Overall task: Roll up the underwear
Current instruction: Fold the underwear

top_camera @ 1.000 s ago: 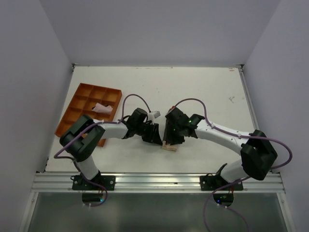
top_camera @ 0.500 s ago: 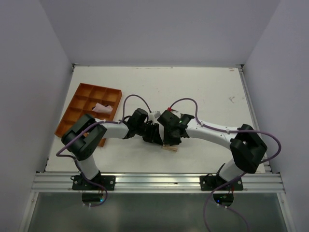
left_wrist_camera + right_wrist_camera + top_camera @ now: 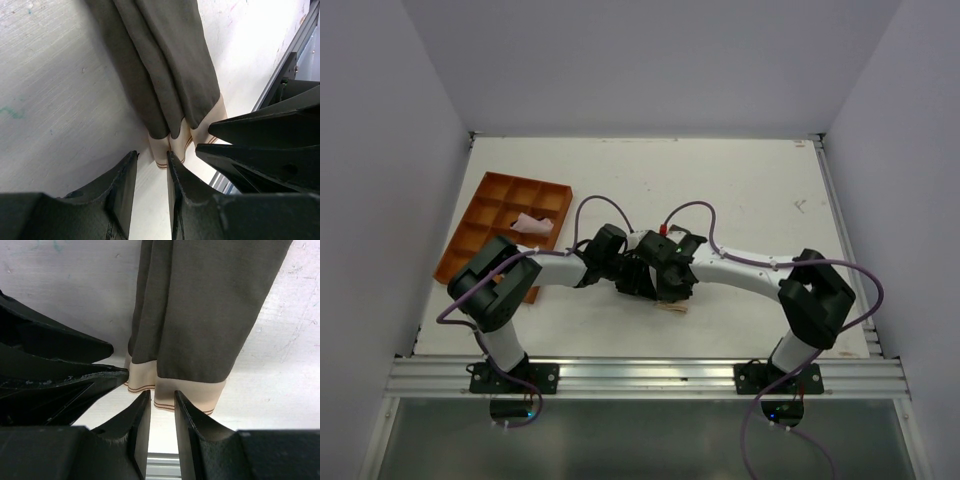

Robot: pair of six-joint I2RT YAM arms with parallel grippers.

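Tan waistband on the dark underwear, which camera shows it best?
Right wrist: the light tan waistband strip of the dark brownish-grey cloth underwear faces the camera, stripes clear. Left wrist shows it slanted, partly hidden. Top external shows only a sliver.

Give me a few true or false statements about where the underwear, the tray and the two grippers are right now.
1. The underwear lies on the table, folded into a long narrow strip. True.
2. Its tan waistband is the end far from both grippers. False: the waistband lies right at the tips of the left gripper and the right gripper.
3. The orange tray sits on the right arm's side. False: it is on the left arm's side.
4. A pale pink cloth lies in one compartment of the tray. True.
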